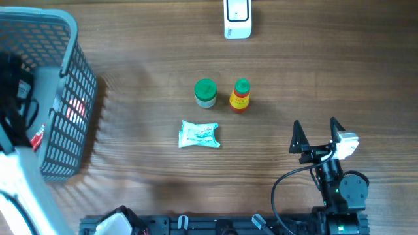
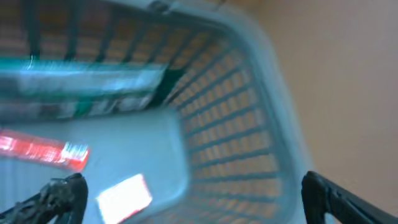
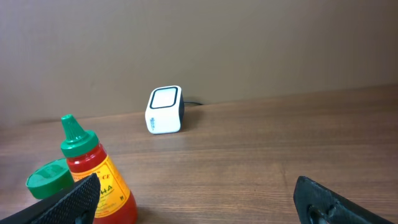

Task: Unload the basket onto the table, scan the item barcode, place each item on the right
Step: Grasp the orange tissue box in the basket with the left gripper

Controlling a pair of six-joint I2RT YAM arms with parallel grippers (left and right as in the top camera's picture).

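Shows a brown wooden table (image 1: 339,59) with a white box-shaped barcode scanner (image 1: 237,18) standing at its far edge, near the middle. Sets three items in front of the scanner, well apart from it: a small jar (image 1: 205,93) with a green screw lid; just beside it to the right, a red plastic sauce bottle (image 1: 240,96) with green nozzle cap and yellow label, both upright; and, nearer the robot, a crinkled white-and-teal foil packet (image 1: 199,134) lying flat. Finds the right gripper (image 1: 317,128) low at the near right of the table, black fingers (image 3: 68,202) spread wide with nothing between them, apart from every item and aimed toward the scanner. Confirms as much from the right wrist, where sauce bottle, green lid and scanner sit ahead of the parted fingers. Catches the left gripper (image 2: 193,180) over a grey plastic lattice basket (image 1: 72,78) at the table's left end, jaws released and wide, clutching nothing. Reveals, in a heavily blurred left wrist view, a red-and-white object (image 2: 43,152) and a pale rectangular object (image 2: 124,196) on the basket floor, plus what may be a teal-printed packet (image 2: 81,81) against the far wall; cannot tell more about them
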